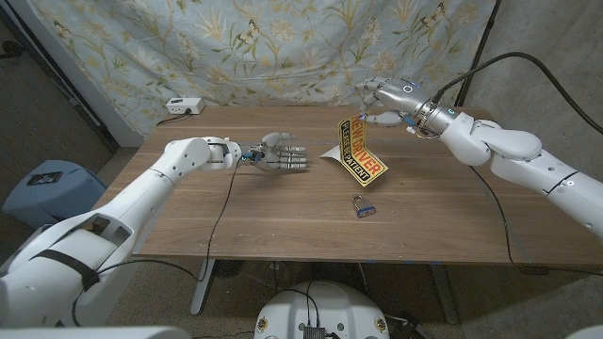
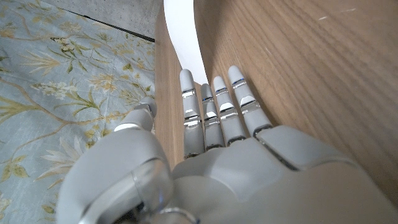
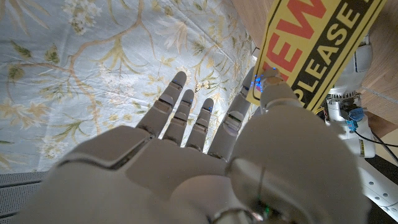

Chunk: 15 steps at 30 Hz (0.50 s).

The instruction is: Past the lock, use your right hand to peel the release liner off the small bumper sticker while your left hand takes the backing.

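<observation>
My right hand point(image 1: 384, 98) is raised over the table's far right and pinches the top edge of the yellow-and-black bumper sticker point(image 1: 363, 149), which hangs down toward the table. In the right wrist view the sticker point(image 3: 314, 46) sits between thumb and a finger while the other fingers point(image 3: 180, 109) are spread. A white liner point(image 1: 329, 152) lies on the table by the sticker's lower end; whether they still join is unclear. My left hand point(image 1: 283, 155) stays low above the table with straight fingers point(image 2: 217, 109) reaching toward the liner point(image 2: 183, 37), holding nothing. A small padlock point(image 1: 364, 207) lies nearer the front.
The wooden table point(image 1: 236, 221) has a white box point(image 1: 185, 106) at its far left corner. A flowered cloth point(image 1: 283, 47) hangs behind. A blue bin point(image 1: 42, 184) stands on the floor to the left. A cable point(image 1: 221, 212) runs from my left wrist across the table.
</observation>
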{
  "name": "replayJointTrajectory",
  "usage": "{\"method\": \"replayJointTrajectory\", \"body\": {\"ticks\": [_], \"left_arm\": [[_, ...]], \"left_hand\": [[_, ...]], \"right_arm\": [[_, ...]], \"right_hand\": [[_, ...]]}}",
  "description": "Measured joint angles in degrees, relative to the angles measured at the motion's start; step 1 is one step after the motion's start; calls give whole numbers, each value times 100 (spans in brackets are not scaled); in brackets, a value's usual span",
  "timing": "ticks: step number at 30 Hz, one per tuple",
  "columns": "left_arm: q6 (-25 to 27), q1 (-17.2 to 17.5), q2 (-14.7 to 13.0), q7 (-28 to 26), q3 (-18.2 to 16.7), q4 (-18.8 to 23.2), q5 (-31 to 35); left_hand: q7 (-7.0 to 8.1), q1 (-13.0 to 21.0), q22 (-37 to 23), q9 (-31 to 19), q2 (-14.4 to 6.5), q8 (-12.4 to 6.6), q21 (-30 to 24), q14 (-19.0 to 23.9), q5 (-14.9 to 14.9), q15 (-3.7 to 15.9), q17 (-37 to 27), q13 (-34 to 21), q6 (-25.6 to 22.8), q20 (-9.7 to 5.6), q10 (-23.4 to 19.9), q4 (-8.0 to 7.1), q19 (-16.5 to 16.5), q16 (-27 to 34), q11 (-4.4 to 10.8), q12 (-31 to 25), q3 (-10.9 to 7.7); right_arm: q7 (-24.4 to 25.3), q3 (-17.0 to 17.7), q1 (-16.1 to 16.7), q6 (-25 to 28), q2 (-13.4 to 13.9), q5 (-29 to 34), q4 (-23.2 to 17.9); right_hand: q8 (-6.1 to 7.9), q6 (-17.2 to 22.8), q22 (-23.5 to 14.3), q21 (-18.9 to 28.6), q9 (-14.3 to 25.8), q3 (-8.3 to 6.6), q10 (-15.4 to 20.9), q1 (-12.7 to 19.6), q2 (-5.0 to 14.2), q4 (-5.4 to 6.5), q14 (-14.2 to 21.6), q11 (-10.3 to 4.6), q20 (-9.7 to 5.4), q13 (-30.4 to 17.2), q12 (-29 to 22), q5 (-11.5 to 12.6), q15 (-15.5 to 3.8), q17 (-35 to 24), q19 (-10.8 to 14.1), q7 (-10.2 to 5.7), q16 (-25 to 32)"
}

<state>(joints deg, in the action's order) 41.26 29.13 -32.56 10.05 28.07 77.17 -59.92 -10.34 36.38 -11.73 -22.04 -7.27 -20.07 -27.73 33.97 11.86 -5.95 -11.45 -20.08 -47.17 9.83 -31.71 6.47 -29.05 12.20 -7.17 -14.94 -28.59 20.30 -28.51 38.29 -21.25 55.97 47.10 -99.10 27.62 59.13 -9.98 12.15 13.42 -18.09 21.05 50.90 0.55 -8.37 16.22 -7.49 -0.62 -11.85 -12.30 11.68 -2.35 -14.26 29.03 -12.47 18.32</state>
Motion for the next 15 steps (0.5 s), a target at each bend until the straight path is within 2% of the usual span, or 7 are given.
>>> {"method": "replayJointTrajectory", "body": {"ticks": [12,15], "left_arm": [[-92,-130,246,188,70,-335,126],[-92,-147,293,188,83,-388,126]], "left_hand": [[0,-5,0,27,5,0,0,0,0,1,0,1,0,0,0,0,0,0,0,-1,0],[0,-28,0,27,-18,0,0,0,1,1,0,1,0,0,0,0,0,0,0,-1,0]], "right_arm": [[28,124,92,72,50,50,-194],[31,124,92,80,50,63,-194]], "right_hand": [[0,0,0,0,4,0,0,0,0,-1,0,0,0,0,0,0,0,1,0,0,0],[0,0,0,0,-1,32,0,0,0,-32,0,0,0,0,-1,0,0,1,0,0,0]]}}
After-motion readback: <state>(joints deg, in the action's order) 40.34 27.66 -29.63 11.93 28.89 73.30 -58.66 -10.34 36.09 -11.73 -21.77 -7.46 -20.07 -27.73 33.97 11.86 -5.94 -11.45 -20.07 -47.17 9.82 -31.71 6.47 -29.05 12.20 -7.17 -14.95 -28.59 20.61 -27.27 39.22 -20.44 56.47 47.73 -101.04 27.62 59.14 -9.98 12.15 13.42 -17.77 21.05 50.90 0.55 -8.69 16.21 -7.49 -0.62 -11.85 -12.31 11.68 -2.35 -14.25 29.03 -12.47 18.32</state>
